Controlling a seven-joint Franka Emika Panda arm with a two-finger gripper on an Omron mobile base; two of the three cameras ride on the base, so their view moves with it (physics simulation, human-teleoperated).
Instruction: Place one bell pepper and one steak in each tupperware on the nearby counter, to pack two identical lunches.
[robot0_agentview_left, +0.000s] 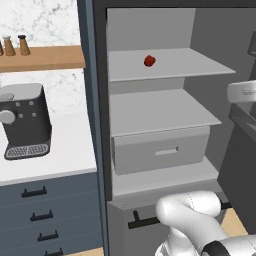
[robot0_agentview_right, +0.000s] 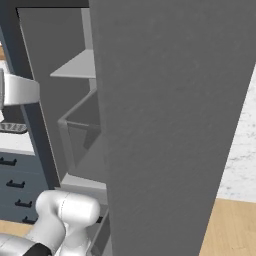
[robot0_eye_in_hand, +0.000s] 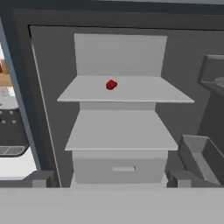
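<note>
Small glossy red bell pepper (robot0_agentview_left: 149, 61) alone on the upper grey shelf (robot0_agentview_left: 170, 64) of the open fridge, toward the shelf's left half; same pepper (robot0_eye_in_hand: 111, 85) seen head-on from the hand camera, well beyond the fingertips. Claw (robot0_eye_in_hand: 111, 179) spread fully wide, holding nothing, facing the shelves. Pale grey drawer (robot0_agentview_left: 160, 151) below, shut. Flat white counter (robot0_agentview_left: 60, 155) to the left, carrying a dark coffee machine (robot0_agentview_left: 24, 120).

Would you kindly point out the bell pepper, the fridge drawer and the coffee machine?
bell pepper (robot0_agentview_left: 149, 61): left base view, middle of its red body.
fridge drawer (robot0_agentview_left: 161, 152): left base view, front panel.
coffee machine (robot0_agentview_left: 26, 120): left base view, dark front.
</note>
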